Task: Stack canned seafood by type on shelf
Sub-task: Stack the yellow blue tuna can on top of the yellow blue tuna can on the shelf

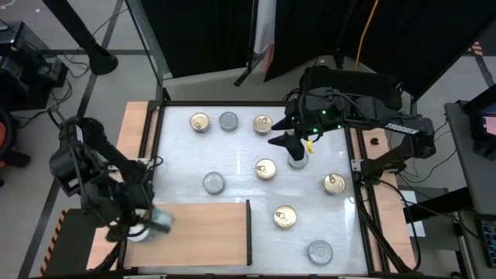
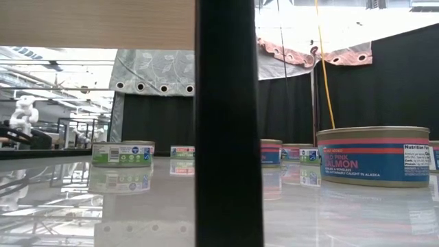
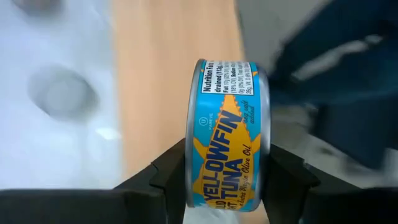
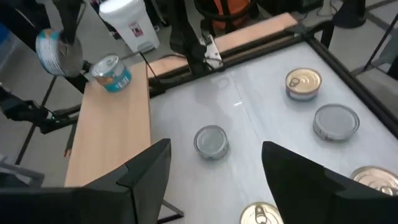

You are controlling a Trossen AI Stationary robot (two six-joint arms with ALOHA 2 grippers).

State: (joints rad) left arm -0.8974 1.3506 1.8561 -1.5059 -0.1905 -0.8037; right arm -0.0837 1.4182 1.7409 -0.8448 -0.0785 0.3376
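My left gripper is shut on a tin with a blue yellowfin-tuna label, over the left end of the light-brown wooden shelf board. It also shows in the right wrist view. My right gripper is open and empty, over the far right of the table beside a silver-lidded tin. Several other tins stand flat on the white table: gold-lidded ones and silver-lidded ones. My left gripper pinches the blue tin between its two fingers, one on each flat end. The labelled side wall faces the wrist camera. The tin is turned on its edge above the shelf board; it does not touch the board.
Three tins stand in a row along the far edge, and another gold one at the right. The board's dark right edge borders the white table. The middle of the board is bare wood.
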